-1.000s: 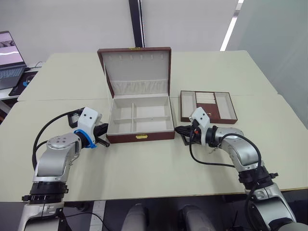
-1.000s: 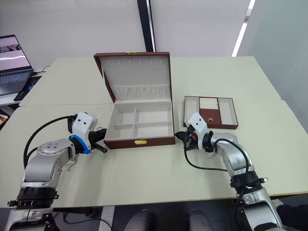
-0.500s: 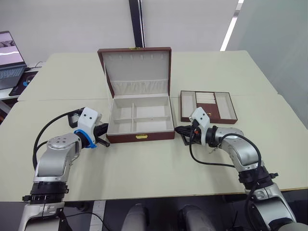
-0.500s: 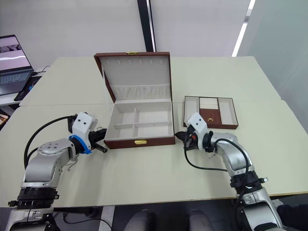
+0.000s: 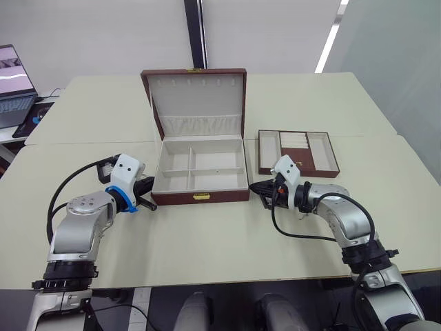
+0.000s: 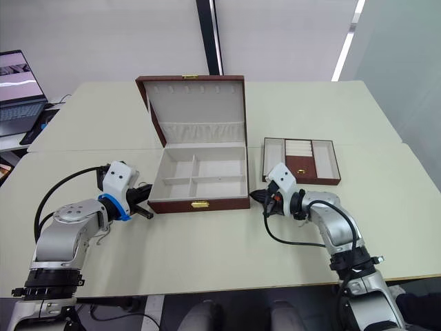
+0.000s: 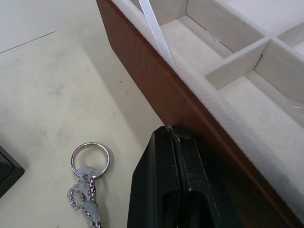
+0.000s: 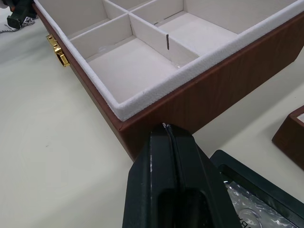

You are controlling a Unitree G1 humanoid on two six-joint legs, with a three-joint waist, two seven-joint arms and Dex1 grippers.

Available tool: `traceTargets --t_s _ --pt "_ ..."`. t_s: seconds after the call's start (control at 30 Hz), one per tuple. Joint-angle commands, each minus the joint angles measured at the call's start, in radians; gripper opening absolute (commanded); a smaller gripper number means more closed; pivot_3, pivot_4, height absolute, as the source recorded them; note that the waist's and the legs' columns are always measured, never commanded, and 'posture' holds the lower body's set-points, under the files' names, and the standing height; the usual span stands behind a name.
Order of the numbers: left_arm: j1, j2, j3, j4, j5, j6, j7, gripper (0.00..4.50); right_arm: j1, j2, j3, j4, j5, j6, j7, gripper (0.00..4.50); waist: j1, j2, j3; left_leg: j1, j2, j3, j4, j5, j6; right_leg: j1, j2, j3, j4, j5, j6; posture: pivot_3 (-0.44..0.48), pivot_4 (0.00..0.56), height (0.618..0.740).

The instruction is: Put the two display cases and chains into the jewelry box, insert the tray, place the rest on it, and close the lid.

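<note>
The jewelry box (image 5: 200,196) stands open mid-table with its cream compartments bare and its lid (image 5: 195,96) upright. My left gripper (image 7: 170,130) is shut, empty, its tip at the box's front left corner. Beside it a chain (image 7: 85,197) with a ring lies on the table, near one display case (image 5: 105,169). My right gripper (image 8: 165,126) is shut, with nothing between its fingers. Its tip sits at the box's front right corner. The other display case (image 8: 259,197) lies just beside it. The tray (image 5: 298,172) rests to the right of the box.
A laptop (image 5: 14,86) sits at the far left on another table. The gold clasp (image 5: 202,196) faces the near edge. Bare tabletop (image 5: 213,241) stretches in front of the box and behind the tray.
My right gripper has stayed at the box's front right corner. The left arm, the box and the tray look the same.
</note>
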Motion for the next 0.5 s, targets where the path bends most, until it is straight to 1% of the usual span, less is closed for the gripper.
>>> traceTargets --t_s 0.03,0.27,0.3,0.4,0.5 --pt "0.006 0.017 0.018 -0.040 -0.048 -0.019 -0.050 0.00 -0.006 -0.005 -0.037 -0.029 0.059 -0.019 0.013 0.03 0.000 0.000 0.000 0.000 0.000 0.000 0.000 0.000 0.000 0.000 0.000 0.000 0.000 0.000 0.000 0.000 0.150 0.740" --pt "0.000 0.085 0.131 -0.002 -0.100 -0.013 -0.053 0.00 0.021 -0.088 -0.147 -0.032 0.128 -0.022 0.020 0.03 0.001 0.000 0.000 0.000 0.000 0.000 0.000 0.000 0.000 0.000 0.000 0.000 -0.001 0.000 0.000 0.000 0.150 0.740" --pt "0.002 0.108 0.164 0.010 -0.113 -0.014 -0.062 0.00 0.034 -0.114 -0.174 -0.034 0.148 -0.021 0.036 0.03 0.001 0.000 0.000 0.000 0.000 0.000 0.000 0.000 0.000 0.000 0.000 -0.001 -0.001 0.000 0.000 0.000 0.150 0.740" --pt "0.020 0.165 0.217 0.038 -0.129 -0.024 -0.085 0.00 0.068 -0.176 -0.211 -0.049 0.183 -0.020 0.073 0.03 0.000 0.000 0.000 0.000 0.000 0.000 -0.001 0.000 0.000 0.000 0.000 0.000 -0.001 0.000 0.000 0.000 0.150 0.740" --pt "0.073 0.263 0.278 0.112 -0.108 -0.054 -0.118 0.00 0.131 -0.281 -0.272 -0.064 0.215 -0.025 0.132 0.03 -0.001 0.000 0.000 0.000 0.000 0.000 -0.002 0.000 0.000 0.000 0.000 0.000 -0.002 0.000 0.000 0.000 0.150 0.740"
